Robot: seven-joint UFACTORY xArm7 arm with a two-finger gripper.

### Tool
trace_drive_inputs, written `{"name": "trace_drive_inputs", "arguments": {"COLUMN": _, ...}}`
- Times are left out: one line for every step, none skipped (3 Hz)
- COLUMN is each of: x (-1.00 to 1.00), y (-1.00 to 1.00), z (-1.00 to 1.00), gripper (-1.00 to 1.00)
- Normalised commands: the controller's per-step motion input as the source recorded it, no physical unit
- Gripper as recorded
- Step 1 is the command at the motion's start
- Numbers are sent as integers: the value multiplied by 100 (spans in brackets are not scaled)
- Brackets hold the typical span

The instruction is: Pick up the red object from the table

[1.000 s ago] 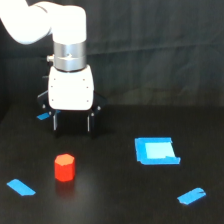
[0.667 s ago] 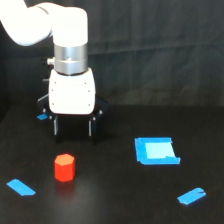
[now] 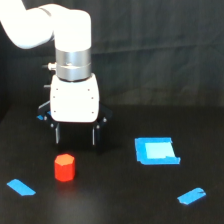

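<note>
The red object, a small red-orange hexagonal block, stands upright on the black table at the exterior view's lower left. My gripper hangs from the white arm, just above and slightly behind and to the right of the block, not touching it. Its two dark fingers point down with a gap wider than the block between them, and nothing is held.
A blue square patch lies right of centre. Blue tape strips lie at the lower left, the lower right, and one behind the gripper at the left. A dark curtain backs the table.
The gripper has moved toward the camera and down, closer to the red block. The block has not moved.
</note>
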Motion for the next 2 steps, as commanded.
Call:
{"name": "trace_drive_inputs", "arguments": {"x": 27, "y": -82, "z": 1, "gripper": 100}}
{"name": "trace_drive_inputs", "arguments": {"x": 5, "y": -75, "z": 0, "gripper": 91}}
